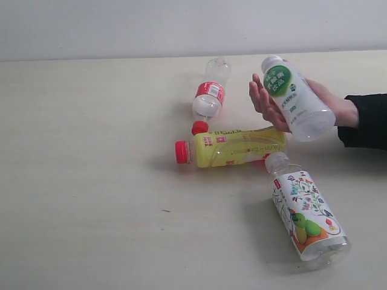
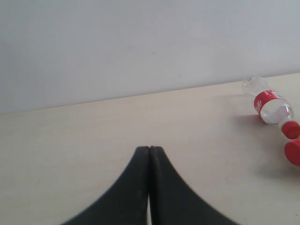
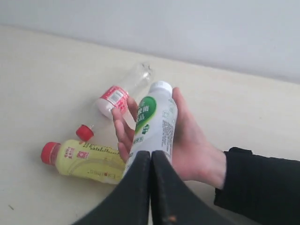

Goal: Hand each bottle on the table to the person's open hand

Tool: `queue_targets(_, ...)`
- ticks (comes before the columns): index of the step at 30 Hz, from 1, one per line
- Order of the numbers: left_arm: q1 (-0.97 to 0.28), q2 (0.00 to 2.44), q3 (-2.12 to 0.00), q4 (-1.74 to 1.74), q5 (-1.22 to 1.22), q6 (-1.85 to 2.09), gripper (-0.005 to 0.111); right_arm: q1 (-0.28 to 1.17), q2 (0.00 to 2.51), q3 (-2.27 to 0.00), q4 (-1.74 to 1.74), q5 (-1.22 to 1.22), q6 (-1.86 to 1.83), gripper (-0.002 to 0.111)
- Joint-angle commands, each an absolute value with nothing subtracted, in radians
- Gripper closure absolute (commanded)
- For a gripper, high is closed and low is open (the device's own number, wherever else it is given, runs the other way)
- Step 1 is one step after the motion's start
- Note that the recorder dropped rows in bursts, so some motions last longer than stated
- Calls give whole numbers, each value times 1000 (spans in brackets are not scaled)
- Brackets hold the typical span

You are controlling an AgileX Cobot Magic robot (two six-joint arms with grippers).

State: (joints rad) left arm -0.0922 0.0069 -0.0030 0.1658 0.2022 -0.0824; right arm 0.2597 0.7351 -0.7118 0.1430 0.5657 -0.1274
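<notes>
A person's hand (image 1: 265,104) holds the clear bottle with white cap and green label (image 1: 296,99) above the table (image 1: 91,181). Three bottles lie on the table: the small clear one with a red label (image 1: 210,96), the yellow one with a red cap (image 1: 233,147), and the floral-label one (image 1: 308,211). Neither gripper shows in the exterior view. My right gripper (image 3: 151,153) is shut with nothing in it, well away from the green-label bottle (image 3: 154,119) in the hand (image 3: 192,145). My left gripper (image 2: 149,149) is shut and empty over bare table, far from the small bottle (image 2: 269,101).
The person's black sleeve (image 1: 366,121) reaches in from the right edge. A pale wall (image 1: 181,24) runs behind the table's far edge. The small bottle's red cap (image 1: 199,127) lies right beside the yellow bottle's cap end (image 1: 181,152).
</notes>
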Motion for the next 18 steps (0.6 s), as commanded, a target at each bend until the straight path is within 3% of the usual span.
queue_targets(1, -89, 0, 0, 169, 194, -80, 107, 255, 581, -592, 167, 481, -141, 108)
queue_targets(18, -89, 0, 0, 169, 194, -80, 107, 255, 164, -415, 181, 316, -199, 108)
